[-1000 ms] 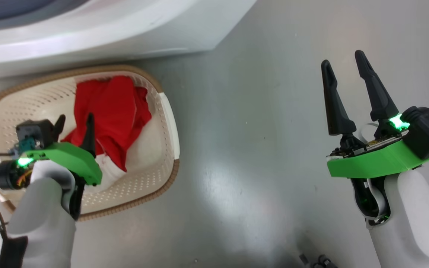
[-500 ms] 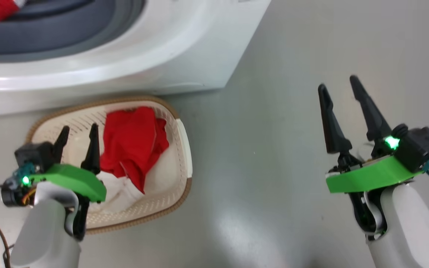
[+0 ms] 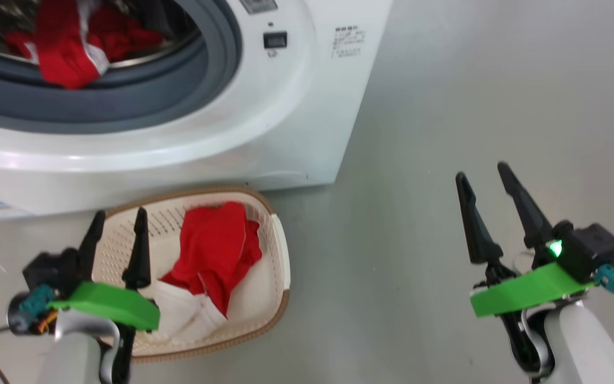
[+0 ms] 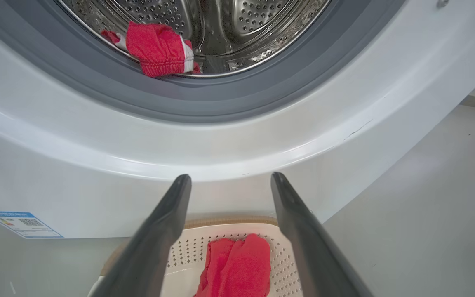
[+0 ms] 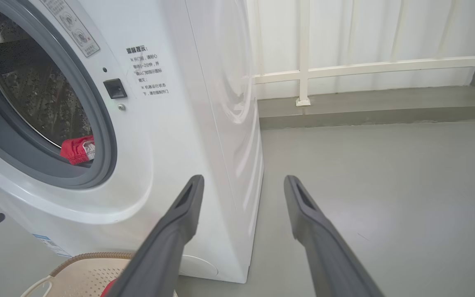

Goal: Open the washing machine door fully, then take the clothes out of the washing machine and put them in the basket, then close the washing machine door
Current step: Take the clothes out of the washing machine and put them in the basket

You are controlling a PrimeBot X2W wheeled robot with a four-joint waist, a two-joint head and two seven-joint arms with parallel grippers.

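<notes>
Red clothes [image 3: 213, 250] lie in the basket [image 3: 284, 258], lower left; more sit at the washing machine [image 3: 275, 122] gasket's edge. My left jaws and right jaws are released; open floor [image 3: 392, 240] at right.

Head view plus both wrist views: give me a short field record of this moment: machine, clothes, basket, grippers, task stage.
washing machine: mouth uncovered, drum exposed
drum garment: red and white, at the drum's front edge
basket: on the floor before the machine
basket garment: red and white, inside the basket
left gripper: open, empty, over the basket
right gripper: open, empty, over bare floor
stage: one garment not yet moved
</notes>
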